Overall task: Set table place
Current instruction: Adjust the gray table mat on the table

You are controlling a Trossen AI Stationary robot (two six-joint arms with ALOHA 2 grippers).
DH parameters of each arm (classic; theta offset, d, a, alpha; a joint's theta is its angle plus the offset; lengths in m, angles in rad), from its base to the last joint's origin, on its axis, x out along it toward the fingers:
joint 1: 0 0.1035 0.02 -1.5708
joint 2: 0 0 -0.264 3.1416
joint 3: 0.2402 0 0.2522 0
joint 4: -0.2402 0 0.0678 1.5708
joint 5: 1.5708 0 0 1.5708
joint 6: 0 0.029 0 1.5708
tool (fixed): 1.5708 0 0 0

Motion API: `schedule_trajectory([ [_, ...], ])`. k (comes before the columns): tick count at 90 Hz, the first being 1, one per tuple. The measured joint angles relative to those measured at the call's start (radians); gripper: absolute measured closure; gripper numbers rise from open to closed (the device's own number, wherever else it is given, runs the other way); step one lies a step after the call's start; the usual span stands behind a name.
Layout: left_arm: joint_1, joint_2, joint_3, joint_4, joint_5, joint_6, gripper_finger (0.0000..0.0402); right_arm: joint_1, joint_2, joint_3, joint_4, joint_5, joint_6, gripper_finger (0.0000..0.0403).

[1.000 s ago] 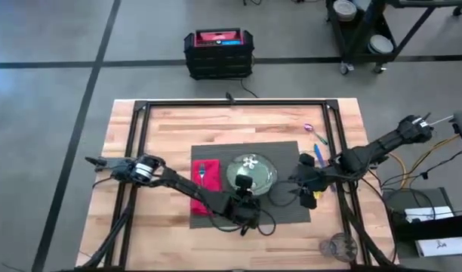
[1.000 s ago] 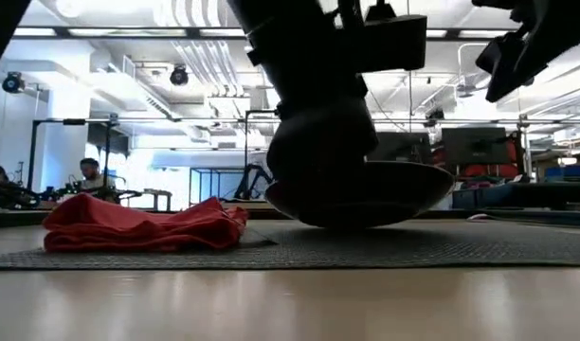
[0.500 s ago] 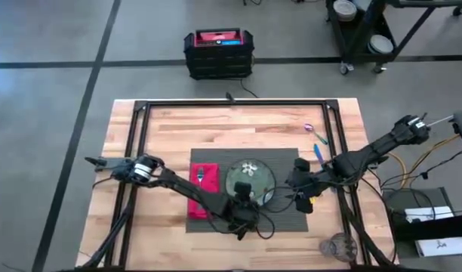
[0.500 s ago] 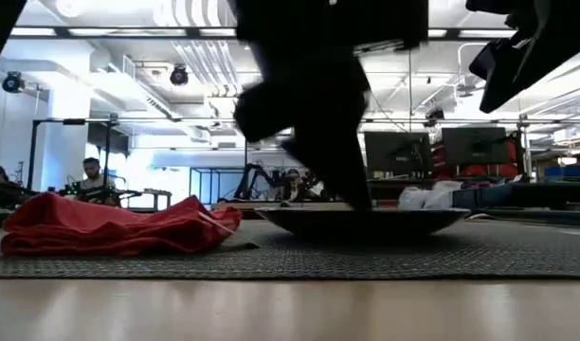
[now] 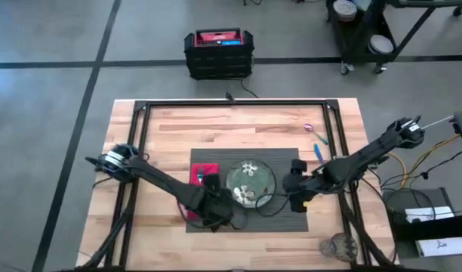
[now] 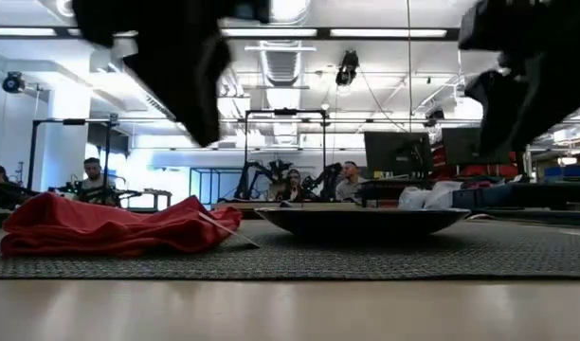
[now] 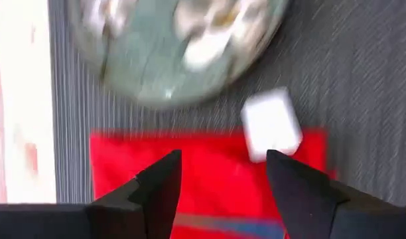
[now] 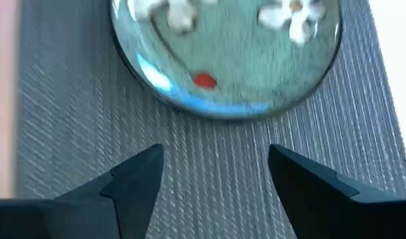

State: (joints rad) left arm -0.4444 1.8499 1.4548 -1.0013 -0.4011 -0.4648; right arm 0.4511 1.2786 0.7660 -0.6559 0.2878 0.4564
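Light wood planks on a black frame make up the desk [image 5: 170, 136], with a dark grey ribbed placemat [image 5: 284, 219] lying at its middle toward the near edge. Left to right across that mat: first the red napkin [image 5: 195, 175], bunched at the mat's left end and seen from the low view as a rumpled heap [image 6: 110, 227] resting on the weave. Above its near end, the left claw [image 5: 216, 208], hanging over the napkin and the mat's left part; from the left wrist view, its two dark fingers [image 7: 160, 182] spread wide apart with nothing between them, touching nothing, red cloth [image 7: 209, 172] straight beneath and a small white tag lying on it. Next, at the mat's centre, the round green flower-patterned plate [image 5: 251, 181], sitting flat just beside the napkin; in the low view a shallow dark dish [image 6: 361, 220] on the mat. Then the right claw [image 5: 293, 185], poised over the mat's right part near the plate's rim; from the right wrist view, fingers [image 8: 136, 179] likewise held broadly open and empty, plate edge [image 8: 223, 106] and bare ribbed mat [image 8: 209, 166] showing in the gap. Farther right, off the mat on bare wood, thin blue and purple utensils [image 5: 317, 143] lying near the frame's right rail. Last, at the near right corner of the desk, a small clear glass [image 5: 338, 246], well apart from the mat.
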Motion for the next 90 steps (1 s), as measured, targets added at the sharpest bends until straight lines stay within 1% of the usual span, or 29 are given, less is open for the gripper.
schedule_trajectory([
  [8, 0.000, -0.098, -0.166, 0.085, 0.006, -0.042, 0.0227, -0.005, 0.058, -0.005, -0.002, -0.015, -0.020, 0.0156],
  [18, 0.016, -0.196, -0.343, 0.297, 0.038, -0.037, 0.0247, -0.020, 0.131, -0.010, -0.001, -0.043, -0.031, 0.0167],
  [25, 0.031, -0.231, -0.436, 0.406, 0.079, -0.020, 0.0262, -0.028, 0.181, -0.014, 0.005, -0.072, -0.032, 0.0173],
  [32, 0.039, -0.235, -0.502, 0.472, 0.107, -0.014, 0.0276, -0.037, 0.224, -0.014, 0.042, -0.087, -0.019, 0.0178],
  [43, 0.042, -0.231, -0.565, 0.526, 0.144, 0.003, 0.0292, -0.040, 0.276, -0.013, 0.131, -0.113, 0.002, 0.0183],
  [52, 0.041, -0.231, -0.607, 0.508, 0.159, -0.007, 0.0302, -0.040, 0.312, -0.004, 0.230, -0.125, 0.024, 0.0182],
  [65, 0.038, -0.275, -0.659, 0.483, 0.159, -0.042, 0.0315, -0.048, 0.349, 0.007, 0.326, -0.126, 0.030, 0.0173],
  [80, 0.035, -0.341, -0.704, 0.482, 0.173, -0.068, 0.0323, -0.089, 0.363, 0.034, 0.333, -0.136, 0.002, 0.0165],
  [90, 0.024, -0.378, -0.729, 0.484, 0.184, -0.087, 0.0324, -0.133, 0.363, 0.046, 0.329, -0.132, -0.037, 0.0167],
])
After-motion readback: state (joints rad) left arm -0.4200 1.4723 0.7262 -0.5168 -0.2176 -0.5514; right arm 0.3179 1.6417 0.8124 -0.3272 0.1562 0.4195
